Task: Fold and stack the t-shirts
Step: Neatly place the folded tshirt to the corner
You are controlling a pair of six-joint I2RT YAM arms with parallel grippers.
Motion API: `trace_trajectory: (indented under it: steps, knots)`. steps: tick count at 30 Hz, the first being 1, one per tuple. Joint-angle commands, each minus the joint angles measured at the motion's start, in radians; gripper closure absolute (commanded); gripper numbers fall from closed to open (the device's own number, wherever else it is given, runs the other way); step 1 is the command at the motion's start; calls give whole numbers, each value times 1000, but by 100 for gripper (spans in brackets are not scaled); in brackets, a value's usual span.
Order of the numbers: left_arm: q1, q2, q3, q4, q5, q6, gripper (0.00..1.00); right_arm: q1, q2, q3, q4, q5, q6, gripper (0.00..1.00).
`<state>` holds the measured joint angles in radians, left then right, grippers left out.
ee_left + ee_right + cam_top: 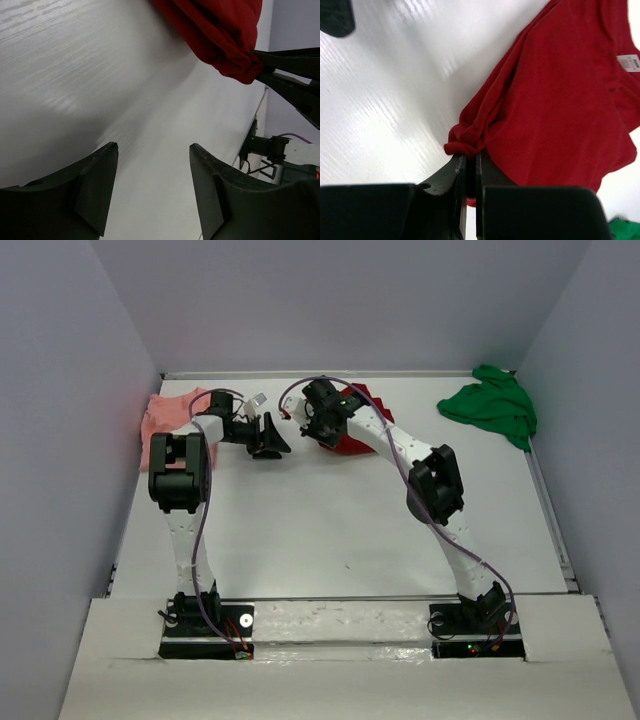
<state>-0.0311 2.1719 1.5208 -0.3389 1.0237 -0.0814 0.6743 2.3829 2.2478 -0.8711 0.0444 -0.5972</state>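
Your right pincer (468, 162) is clamped on a bunched fold at the edge of the red shirt (560, 100); its jaws are pressed together with the cloth gathered into a tight roll at their tips. From that fold the shirt fans out in loose creases; a small white label (628, 62) shows on it. From above, the red shirt sits at the far middle of the worktop (330, 530), partly hidden under the right arm; you cannot tell from any view how much of it is lifted off the surface.

Your left pincer (152, 170) has its jaws well apart and nothing between them; only bare worktop shows in the gap. It sits just left of the red shirt, between that shirt and the pink shirt (172, 417), and touches neither. Its wrist view looks towards the pinched fold, with the right pincer's dark fingers (292, 75) closed on the cloth.

The pink shirt lies crumpled at the far left, against the left wall; the left arm's wrist crosses its near right edge. The green shirt (492, 405) lies heaped in the far right corner, well apart from both pincers.
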Motion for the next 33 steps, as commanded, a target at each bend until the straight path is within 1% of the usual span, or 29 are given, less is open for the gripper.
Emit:
trace_trajectory:
  steps: [1, 2, 3, 4, 6, 7, 8, 9, 10, 13, 17, 25, 33]
  knots:
    - [3, 22, 0, 181, 150, -179, 32, -5, -1, 62, -16, -20, 25, 100]
    - [3, 25, -19, 220, 160, -217, 32, -5, 4, 71, -20, -23, 27, 100]
    - [3, 26, -28, 320, 168, -259, 32, -5, 9, 70, -22, -24, 28, 100]
    - [3, 28, -40, 381, 174, -358, 32, -5, 15, 65, -26, -29, 30, 100]
    - [3, 29, -77, 502, 173, -469, 32, -5, 22, 55, -28, -31, 31, 100]
    - [3, 32, -89, 626, 168, -580, 32, -5, 28, 46, -31, -31, 30, 100]
    - [3, 37, -106, 723, 153, -631, 31, -5, 30, 41, -31, -29, 31, 100]
    - [0, 42, -109, 757, 147, -674, 31, -5, 30, 36, -31, -29, 30, 100]
    - [-9, 57, -100, 770, 139, -720, 31, -5, 32, 30, -31, -28, 28, 100]
    - [-27, 80, -97, 791, 99, -776, 31, -5, 33, 29, -26, -18, 24, 100]
    - [-73, 112, -132, 876, 78, -872, 32, -5, 33, 42, -20, -8, 16, 100]
    - [-141, 166, -133, 923, 44, -958, 32, -5, 7, 39, 9, 9, 8, 100]
    - [-144, 158, -146, 942, -37, -1011, 33, -5, -17, 32, 21, 31, 0, 100]
